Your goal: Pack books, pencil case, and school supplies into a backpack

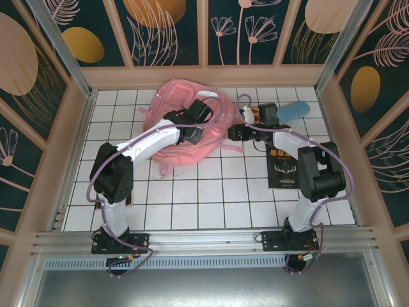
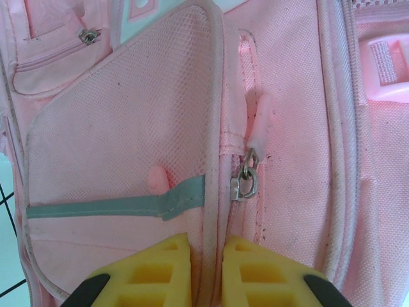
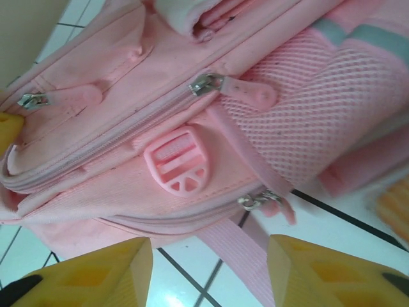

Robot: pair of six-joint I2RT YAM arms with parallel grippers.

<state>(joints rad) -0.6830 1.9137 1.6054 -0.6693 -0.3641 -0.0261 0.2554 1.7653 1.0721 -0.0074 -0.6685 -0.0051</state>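
Backpack (image 1: 165,102): L gripper (image 2: 208,248) clamped on it, R gripper (image 3: 211,254) fingers apart just beside it.

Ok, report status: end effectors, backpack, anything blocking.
Left end effector pinched on backpack seam beside zipper pull. Right end effector open at backpack's side. Pencil case, black booklet on table, unpacked.

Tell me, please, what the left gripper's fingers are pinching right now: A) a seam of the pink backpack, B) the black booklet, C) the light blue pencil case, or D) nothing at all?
A: in the left wrist view the left gripper has its yellow fingers pressed together on a raised seam of the backpack, just below a zipper pull.
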